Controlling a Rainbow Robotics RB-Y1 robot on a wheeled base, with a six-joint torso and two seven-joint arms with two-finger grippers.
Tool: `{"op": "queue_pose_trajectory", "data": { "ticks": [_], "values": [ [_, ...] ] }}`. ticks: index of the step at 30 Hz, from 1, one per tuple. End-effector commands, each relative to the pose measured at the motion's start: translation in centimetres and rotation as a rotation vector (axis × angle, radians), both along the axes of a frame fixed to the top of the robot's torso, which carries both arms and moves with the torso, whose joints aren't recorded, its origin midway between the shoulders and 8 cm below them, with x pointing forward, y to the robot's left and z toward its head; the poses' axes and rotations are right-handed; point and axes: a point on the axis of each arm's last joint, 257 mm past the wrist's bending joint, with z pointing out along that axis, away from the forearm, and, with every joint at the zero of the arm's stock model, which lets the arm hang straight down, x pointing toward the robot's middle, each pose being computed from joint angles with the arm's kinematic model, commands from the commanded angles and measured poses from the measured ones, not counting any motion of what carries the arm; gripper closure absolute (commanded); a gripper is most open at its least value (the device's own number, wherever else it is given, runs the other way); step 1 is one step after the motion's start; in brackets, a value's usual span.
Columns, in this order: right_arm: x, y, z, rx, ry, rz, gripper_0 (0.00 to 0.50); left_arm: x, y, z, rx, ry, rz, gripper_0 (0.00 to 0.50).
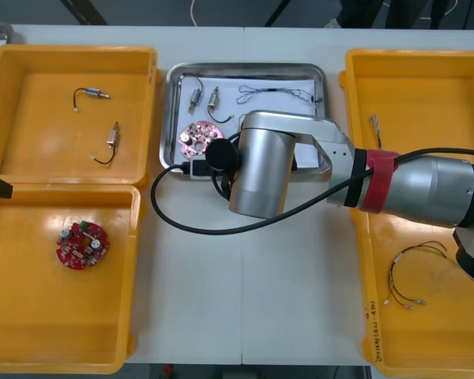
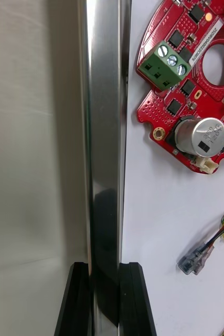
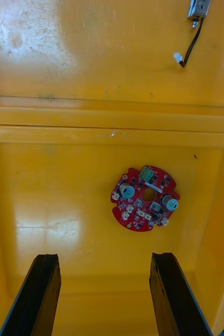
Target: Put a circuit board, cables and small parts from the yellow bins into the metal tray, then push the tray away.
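The metal tray (image 1: 316,75) lies between the yellow bins, white inside. It holds a round red circuit board (image 1: 197,138), small metal parts (image 1: 196,96) and a thin cable (image 1: 272,95). My right gripper (image 2: 105,268) is shut on the tray's shiny rim (image 2: 104,157); in the front view it is mostly hidden under the wrist (image 1: 257,174) at the middle of the tray's near edge. Just inside the rim lie the circuit board (image 2: 188,89) and a red and yellow cable's plug (image 2: 195,257). My left gripper (image 3: 104,260) hangs open above a second circuit board (image 3: 145,198) in the near left bin (image 1: 31,316).
The far left bin (image 1: 31,55) holds two small metal parts (image 1: 91,95) with black wires. The near right bin (image 1: 450,332) holds a red and yellow cable (image 1: 415,276); the far right bin (image 1: 426,87) holds a short cable (image 1: 375,122). A black arm cable (image 1: 166,213) loops over the table.
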Motion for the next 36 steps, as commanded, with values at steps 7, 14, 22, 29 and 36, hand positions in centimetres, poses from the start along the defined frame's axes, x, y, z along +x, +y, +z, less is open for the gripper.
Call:
{"op": "queue_pose_trajectory", "data": {
  "ticks": [7, 14, 22, 29, 36],
  "values": [
    [3.9, -0.1, 3.5, -0.004, -0.086, 0.013, 0.5, -0.7, 1.4, 1.0, 0.092, -0.011, -0.08, 0.0],
    [5.5, -0.2, 4.6, 0.009, -0.114, 0.013, 0.5, -0.7, 1.4, 1.0, 0.092, -0.011, -0.08, 0.0],
    [6.5, 0.2, 5.5, 0.026, -0.13, 0.012, 0.5, -0.7, 1.4, 1.0, 0.092, -0.011, -0.08, 0.0],
    [6.9, 0.7, 6.1, 0.031, -0.138, 0.012, 0.5, -0.7, 1.4, 1.0, 0.092, -0.011, -0.08, 0.0],
    [7.1, 1.4, 6.6, 0.037, -0.148, 0.023, 0.5, -0.7, 1.4, 1.0, 0.092, -0.011, -0.08, 0.0]
  ]
}}
